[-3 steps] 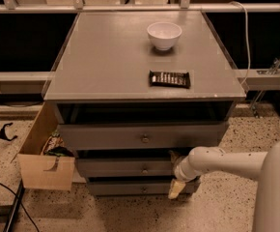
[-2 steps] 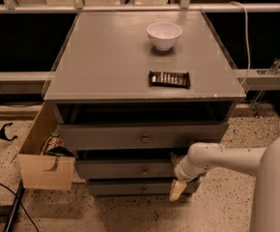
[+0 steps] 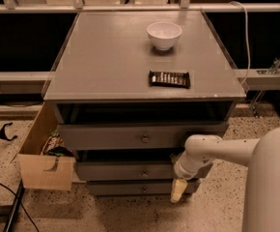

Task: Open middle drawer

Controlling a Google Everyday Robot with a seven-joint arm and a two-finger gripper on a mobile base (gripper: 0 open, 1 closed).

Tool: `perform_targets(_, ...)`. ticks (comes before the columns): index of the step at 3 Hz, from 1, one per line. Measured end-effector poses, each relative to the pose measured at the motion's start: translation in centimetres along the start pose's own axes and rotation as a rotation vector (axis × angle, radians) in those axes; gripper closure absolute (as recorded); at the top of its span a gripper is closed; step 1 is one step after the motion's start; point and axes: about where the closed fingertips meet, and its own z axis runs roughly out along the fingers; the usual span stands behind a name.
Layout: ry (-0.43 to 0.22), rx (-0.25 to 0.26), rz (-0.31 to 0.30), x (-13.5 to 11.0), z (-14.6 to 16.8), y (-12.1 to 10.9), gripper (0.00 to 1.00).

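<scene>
1. While your white arm [image 3: 227,151] reaches in from the lower right, its wrist bends down and the gripper [image 3: 178,191] hangs at its end. The gripper's cream-coloured end points at the floor.
2. You cannot tell from this view how wide the gripper stands or whether it has hold of anything.
3. The middle drawer [image 3: 116,171] is a long flat grey front running off to the left of the gripper and a little above it. Its right end shows just to the right of your wrist.
4. Its small round knob [image 3: 144,173] sits well to the left of the gripper, slightly higher, with nothing touching it.
5. Whether the gripper touches any drawer front is not clear.
6. The top drawer [image 3: 130,136], a taller and wider grey front, lies above the gripper and to its left.
7. The bottom drawer [image 3: 120,188], the slimmest front, is level with the gripper, directly to its left.
8. Far above the gripper, on the grey cabinet top [image 3: 106,57], rest a white bowl [image 3: 164,34] and, nearer the front edge, a dark flat packet [image 3: 169,79].
9. Far to the left of the gripper, a cardboard box [image 3: 46,172] stands on the speckled floor [image 3: 130,214], against the cabinet's side.
</scene>
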Motion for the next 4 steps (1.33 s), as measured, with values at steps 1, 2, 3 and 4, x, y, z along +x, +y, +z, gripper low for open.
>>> perform_targets(1, 0.021, -0.051, 0.024, 0.3, -0.6, 0.7, 0.00)
perform_targets(2, 0.047, -0.110, 0.054, 1.1, -1.2, 1.6, 0.00)
perform_targets(3, 0.060, -0.142, 0.069, 1.6, -1.6, 2.4, 0.00)
perform_targets(4, 0.066, -0.174, 0.086, 2.3, -2.2, 3.8, 0.00)
